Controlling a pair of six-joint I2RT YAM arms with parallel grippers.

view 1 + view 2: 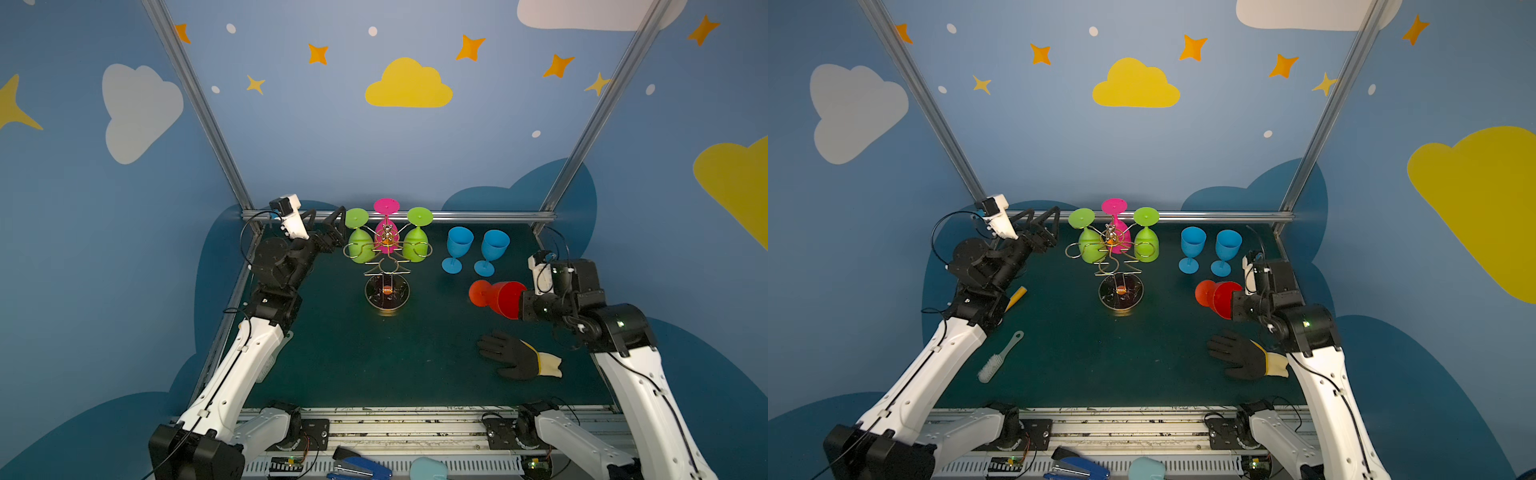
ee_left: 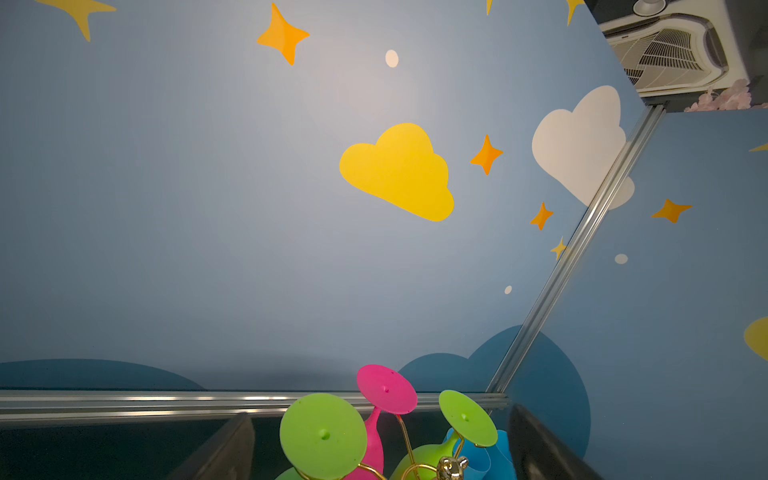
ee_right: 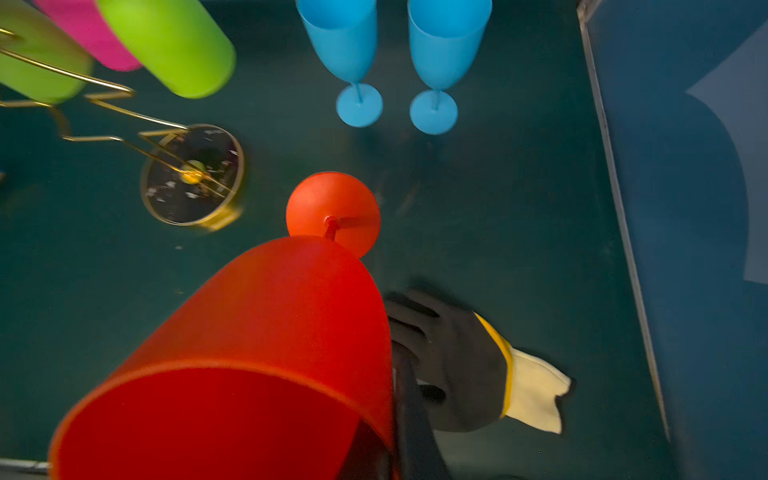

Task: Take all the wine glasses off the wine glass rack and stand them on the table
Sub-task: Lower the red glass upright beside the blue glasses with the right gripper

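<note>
Off the wine glass rack (image 1: 376,291): the red wine glass (image 1: 500,297)
The right hand (image 1: 525,305), clamped on its rim, holds it tilted over the desk's (image 1: 374,365) right side. The left hand (image 1: 328,216), fingers apart, hovers beside a green glass (image 1: 359,245) hanging on the rack near the far edge. Best to grip the bowl squarely, then slide the stem out along the wire.

Left gripper (image 1: 327,218): jaws wide apart, raised just left of the top of the wine glass rack (image 1: 398,291). Right gripper (image 1: 523,306): well right of the rack, clamped on the rim of the red wine glass (image 1: 500,297).
</note>
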